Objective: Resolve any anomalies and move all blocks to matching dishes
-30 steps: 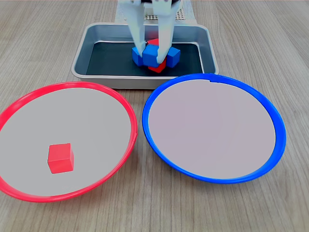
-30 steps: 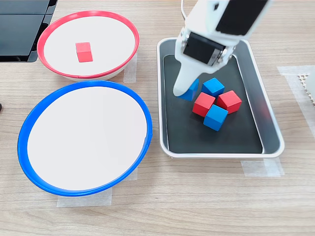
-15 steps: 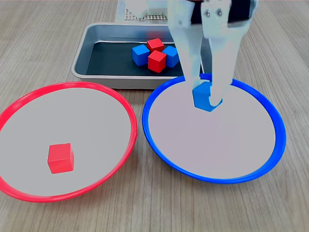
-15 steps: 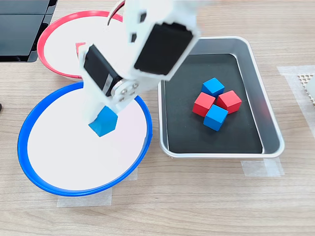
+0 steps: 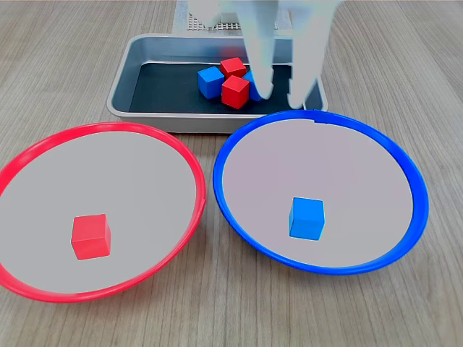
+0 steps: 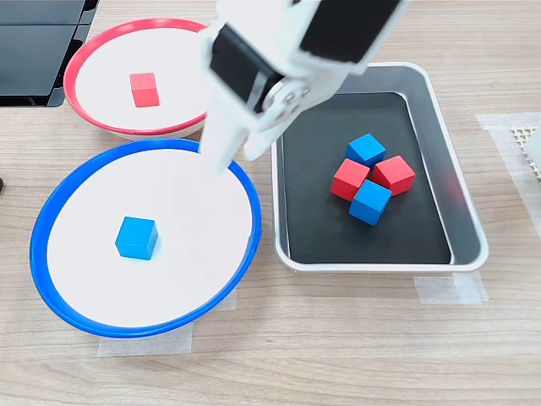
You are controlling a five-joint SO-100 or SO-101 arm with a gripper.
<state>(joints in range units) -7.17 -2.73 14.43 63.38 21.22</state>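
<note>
One blue block lies loose inside the blue-rimmed dish. The red-rimmed dish holds a red block. In the grey metal tray a cluster of two red blocks and two blue blocks sits on the dark liner. My gripper is open and empty, raised over the blue dish's edge nearest the tray.
A black flat object lies at the second exterior view's top left, beside the red dish. A white perforated part shows at the second exterior view's right edge. Clear tape strips hold the tray and dishes to the wooden table.
My gripper carried a blue block from the tray over the blue dish, opened and let it go. The block now rests in the dish and the gripper has pulled back toward the tray.
</note>
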